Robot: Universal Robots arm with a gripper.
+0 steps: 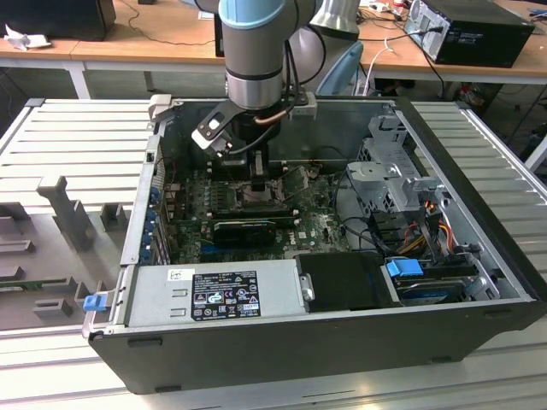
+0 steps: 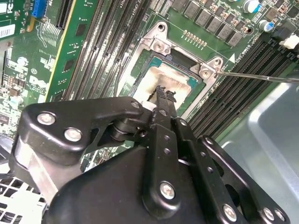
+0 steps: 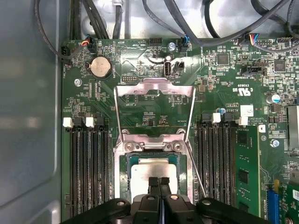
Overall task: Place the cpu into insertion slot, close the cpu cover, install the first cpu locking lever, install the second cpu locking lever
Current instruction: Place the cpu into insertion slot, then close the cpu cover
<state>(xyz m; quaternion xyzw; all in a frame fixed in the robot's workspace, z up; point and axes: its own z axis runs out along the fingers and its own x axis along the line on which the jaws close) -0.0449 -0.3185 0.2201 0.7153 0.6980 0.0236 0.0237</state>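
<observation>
**Claw** [image 3: 159,183]: fingers pressed together with nothing between them, the tips on or just above the chip. You cannot tell from here whether they touch. In the exterior view the claw [image 1: 261,175] hangs at 11 o'clock from the middle of the case [image 1: 299,342], and at 12 o'clock from the black card [image 1: 244,229].

**Chip** [image 3: 150,170]: lies flat inside the socket [image 3: 125,173], apparently seated, pale face up.

**Cover** [image 3: 154,86]: swung fully back and open, its hinged edge meeting the socket rim.

**Lever** [image 3: 193,163]: a thin wire, unlatched, running beside the socket.

**Hazards:**
- Downward pressure from the closed tips could scratch the chip or bend the contacts beneath it.
- A sideways drag could tilt the chip out of its seat, and the cover would then clamp it crooked.
- The loose lever could snag the claw or slip under the cover.
</observation>
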